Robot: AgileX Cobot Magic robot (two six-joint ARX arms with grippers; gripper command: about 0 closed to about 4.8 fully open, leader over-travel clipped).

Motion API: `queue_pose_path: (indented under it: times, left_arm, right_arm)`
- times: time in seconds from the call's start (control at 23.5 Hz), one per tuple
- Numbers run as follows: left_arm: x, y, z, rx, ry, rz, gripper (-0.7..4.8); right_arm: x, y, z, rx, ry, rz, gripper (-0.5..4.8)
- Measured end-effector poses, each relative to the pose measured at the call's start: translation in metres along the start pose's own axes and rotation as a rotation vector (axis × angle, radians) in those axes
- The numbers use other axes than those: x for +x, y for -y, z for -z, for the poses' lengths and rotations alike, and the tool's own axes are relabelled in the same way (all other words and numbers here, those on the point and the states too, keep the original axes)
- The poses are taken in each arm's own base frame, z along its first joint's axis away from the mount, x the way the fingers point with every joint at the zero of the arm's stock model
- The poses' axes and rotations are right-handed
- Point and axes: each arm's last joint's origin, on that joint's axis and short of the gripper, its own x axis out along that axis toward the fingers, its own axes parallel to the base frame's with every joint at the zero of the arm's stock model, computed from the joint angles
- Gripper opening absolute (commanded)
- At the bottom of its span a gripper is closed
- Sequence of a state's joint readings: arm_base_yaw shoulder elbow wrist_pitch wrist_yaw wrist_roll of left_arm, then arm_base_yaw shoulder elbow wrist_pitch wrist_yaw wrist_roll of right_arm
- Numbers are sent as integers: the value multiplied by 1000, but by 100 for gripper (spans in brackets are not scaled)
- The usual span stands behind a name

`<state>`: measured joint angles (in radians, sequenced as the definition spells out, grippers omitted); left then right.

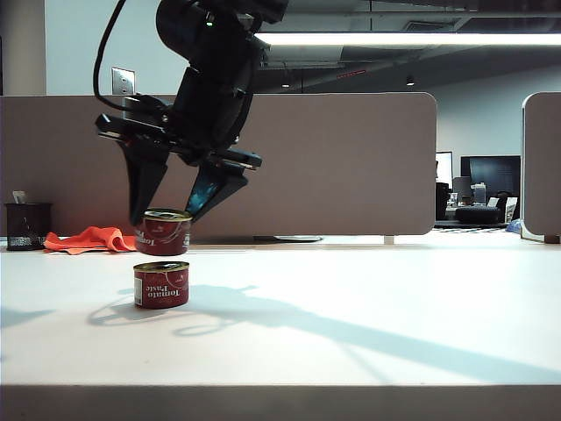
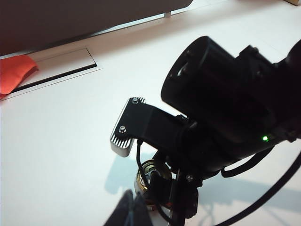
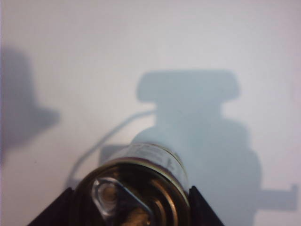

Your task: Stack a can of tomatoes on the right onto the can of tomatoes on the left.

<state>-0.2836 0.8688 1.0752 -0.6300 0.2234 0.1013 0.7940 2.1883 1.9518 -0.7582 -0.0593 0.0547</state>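
Note:
One red tomato can (image 1: 161, 284) stands on the white table at the left. A second tomato can (image 1: 163, 232) hangs just above it, with a small gap between them. My right gripper (image 1: 166, 219) has reached across to the left and is shut on this upper can, one black finger on each side. In the right wrist view the held can's (image 3: 136, 188) pull-tab lid fills the space between the jaws of the right gripper (image 3: 131, 207). The left wrist view looks down on the right arm (image 2: 221, 117) and a can's lid (image 2: 151, 175). My left gripper (image 2: 134, 209) is shut and empty, high above them.
An orange cloth (image 1: 92, 239) and a black mesh cup (image 1: 26, 225) sit at the table's back left. A grey partition (image 1: 351, 158) runs along the far edge. A cable slot (image 2: 56, 70) is set into the tabletop near the cloth.

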Motion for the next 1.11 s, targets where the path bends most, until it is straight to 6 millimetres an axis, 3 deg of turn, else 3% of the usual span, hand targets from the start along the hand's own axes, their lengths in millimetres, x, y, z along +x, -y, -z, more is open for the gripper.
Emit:
queue_pose_path:
  times: [0.13,0.26,0.72,0.89,1.02,1.06,1.11]
  left_arm:
    - [0,0,1,-2,-9,0,-5]
    - [0,0,2,-4,-18,2,-5]
    - [0,0,2,16,-18,2,-5]
    - [0,0,2,40,-24,0,-5]
    - [0,-1,2,63,-29,-35,-5]
    - [0,-1,3,67,-32,-51,-5]
    - [0,-2,3,70,-34,-65,-5]
  right_arm:
    - [7,0,2,1,-19,-4,266]
    - [6,0,2,1,-17,-4,334]
    - [1,0,0,7,-5,-35,337]
    - [-57,5,-17,8,157,-45,328]
    - [-103,21,-24,31,267,-21,298]
    - [-118,26,-25,40,297,-10,287]
    - [-130,32,-25,50,317,1,241]
